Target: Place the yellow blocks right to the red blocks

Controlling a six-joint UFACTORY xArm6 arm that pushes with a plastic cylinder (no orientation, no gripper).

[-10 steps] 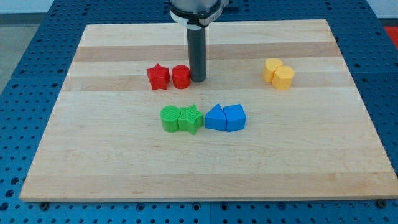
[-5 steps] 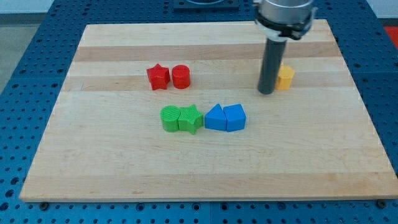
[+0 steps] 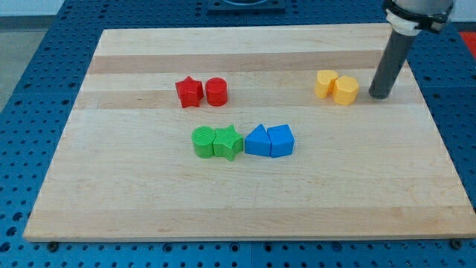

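Two yellow blocks sit together at the view's upper right: one (image 3: pixel 325 83) on the left and a hexagon-like one (image 3: pixel 345 90) touching it on the right. A red star (image 3: pixel 189 92) and a red cylinder (image 3: pixel 216 91) sit side by side at the upper middle-left. My tip (image 3: pixel 379 96) rests on the board just to the right of the yellow hexagon-like block, a small gap apart. The yellow pair lies far to the right of the red pair.
A green cylinder (image 3: pixel 203 141) and green star (image 3: pixel 228 142) touch in the middle, with two blue blocks (image 3: pixel 258 141) (image 3: pixel 281 140) right beside them. The wooden board (image 3: pixel 111 193) sits on a blue pegboard table.
My tip has moved from beside the red cylinder across to the view's right, passing in front of the yellow blocks, to their right side. The yellow hexagon-like block shifted slightly right.
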